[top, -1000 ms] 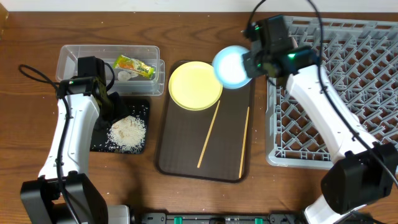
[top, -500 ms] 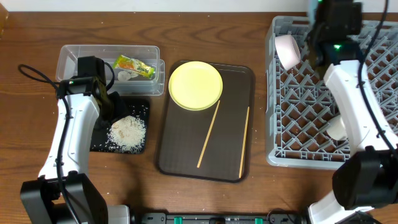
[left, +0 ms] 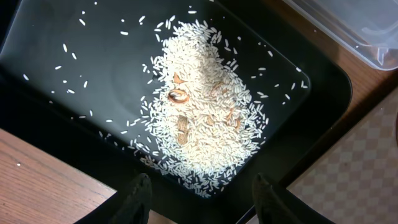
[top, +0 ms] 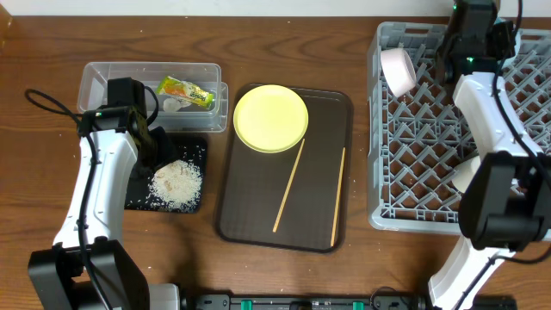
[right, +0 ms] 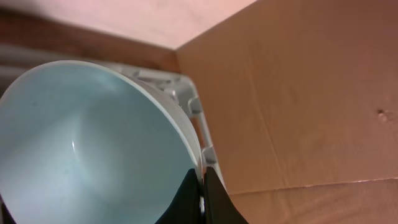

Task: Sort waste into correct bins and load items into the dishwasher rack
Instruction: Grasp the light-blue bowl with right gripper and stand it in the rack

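1. Two chopsticks (top: 288,185) lie on the dark brown serving tray (top: 250,215), apart from each other. One runs slantwise across its middle and the other runs along its right side.
2. Just left of the serving tray sits the black tray (top: 138,196), holding a heap of rice (top: 176,181) with stray grains scattered around it.
3. The left gripper (left: 200,183) hangs over that black tray with its fingers half open and nothing between them.
4. The yellow plate (top: 270,118) rests on the serving tray's far left corner.
5. Farther left and beyond the black tray stands the clear tub (top: 103,82). In it are the yellow-green wrapper (top: 185,93) and a white scrap (top: 175,105).
6. Right of the serving tray stands the dishwasher rack (top: 430,164). A white bowl (top: 398,71) is tipped on its side near the rack's far left corner.
7. Farthest off, the right gripper (right: 200,180) is over the rack's far edge, its fingers pinched onto the rim of the light blue bowl (right: 81,143) (the overhead view barely shows this bowl).
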Motion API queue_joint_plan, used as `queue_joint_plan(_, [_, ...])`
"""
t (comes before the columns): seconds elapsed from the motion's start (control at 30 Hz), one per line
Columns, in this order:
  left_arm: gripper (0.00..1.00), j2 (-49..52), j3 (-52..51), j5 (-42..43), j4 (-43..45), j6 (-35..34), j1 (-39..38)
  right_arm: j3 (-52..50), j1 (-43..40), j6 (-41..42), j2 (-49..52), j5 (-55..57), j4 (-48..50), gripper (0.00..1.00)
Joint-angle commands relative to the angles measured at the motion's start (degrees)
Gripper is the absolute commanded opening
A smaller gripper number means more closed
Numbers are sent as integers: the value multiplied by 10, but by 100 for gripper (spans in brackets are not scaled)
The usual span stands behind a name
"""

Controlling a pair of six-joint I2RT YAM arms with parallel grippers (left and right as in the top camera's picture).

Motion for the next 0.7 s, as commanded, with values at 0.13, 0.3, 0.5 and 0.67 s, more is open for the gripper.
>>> queue_joint_plan(0.13, [55, -7, 2, -5, -2, -7, 1, 5, 17, -9, 43, 22, -8, 1])
queue_joint_plan(0.3, [55, -7, 2, -5, -2, -7, 1, 3, 40, 8, 53, 20, -18, 1])
queue_joint_plan(0.5, [55, -7, 2, -5, -2, -7, 1, 3, 58, 60, 53, -2, -64, 1])
queue_joint_plan(0.67, [55, -7, 2, -5, -2, -7, 2, 3, 68, 143, 53, -12, -128, 2])
